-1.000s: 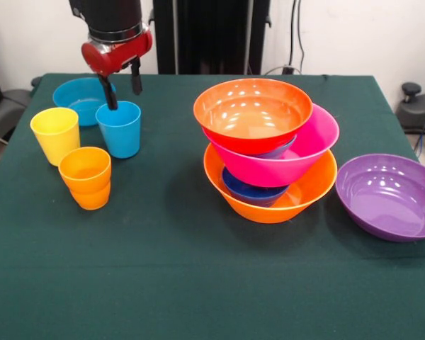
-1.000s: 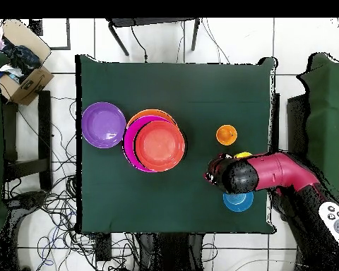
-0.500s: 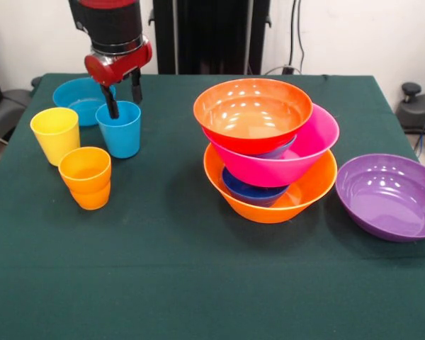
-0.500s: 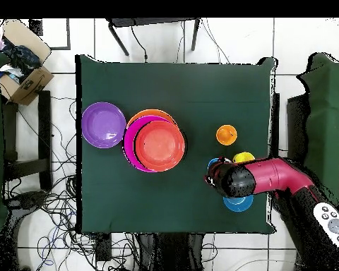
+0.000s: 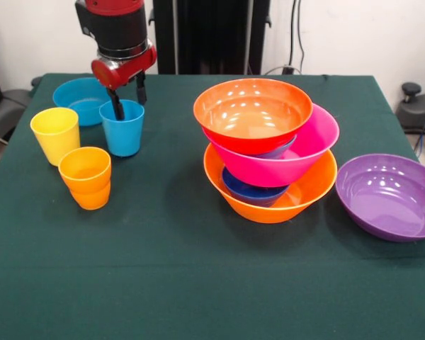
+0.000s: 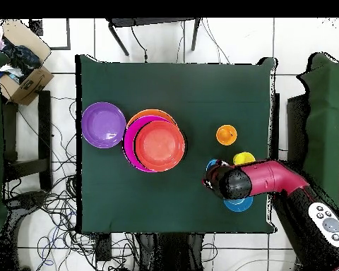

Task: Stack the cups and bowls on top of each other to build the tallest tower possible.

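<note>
— Where is the pincer (image 5: 127, 96)?

— It hangs from the red and black arm (image 5: 117, 32) over the light blue plastic tumbler (image 5: 122, 127). One dark finger (image 5: 117, 105) dips inside the tumbler's mouth, the other sits outside the far rim, so the wall lies between them. Whether they actually press on it cannot be told from either view.

— And the other tumblers?

— The yellow plastic tumbler (image 5: 55, 134) stands just beside the blue one, and the ridged orange plastic tumbler (image 5: 86, 177) stands near both, all upright on the green-clothed surface (image 5: 163, 269). A shallow light blue plastic bowl (image 5: 79, 98) lies behind them.

— The pile?

— Well apart from the tumblers: a large orange plastic bowl (image 5: 297, 195) at the base holds a small dark blue bowl (image 5: 251, 193), then a large pink bowl (image 5: 312, 145) tilted on top, then a wide red-orange bowl (image 5: 251, 113). The pile leans. A wide purple plastic bowl (image 5: 389, 195) sits alone beside it.
</note>
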Robot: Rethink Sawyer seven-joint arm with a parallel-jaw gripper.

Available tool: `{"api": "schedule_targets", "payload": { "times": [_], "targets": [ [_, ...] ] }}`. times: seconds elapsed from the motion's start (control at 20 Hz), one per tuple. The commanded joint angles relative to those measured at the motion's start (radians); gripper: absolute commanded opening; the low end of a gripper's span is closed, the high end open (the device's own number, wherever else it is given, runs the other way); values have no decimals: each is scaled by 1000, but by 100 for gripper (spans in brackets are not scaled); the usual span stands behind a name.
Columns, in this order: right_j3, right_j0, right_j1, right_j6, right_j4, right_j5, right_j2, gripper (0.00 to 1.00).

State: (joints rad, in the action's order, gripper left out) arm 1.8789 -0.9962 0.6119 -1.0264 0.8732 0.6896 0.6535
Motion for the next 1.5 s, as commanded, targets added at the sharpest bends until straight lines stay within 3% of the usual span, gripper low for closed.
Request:
{"api": "schedule_targets", "payload": {
  "times": [0.05, 0.3, 1.5],
  "targets": [
    [-2, 42, -69, -50, 96, -86, -75, 100],
    [-18, 53, -86, -49, 101, -95, -86, 100],
    [24, 12, 5, 43, 26, -3, -52, 100]
  ]
}}
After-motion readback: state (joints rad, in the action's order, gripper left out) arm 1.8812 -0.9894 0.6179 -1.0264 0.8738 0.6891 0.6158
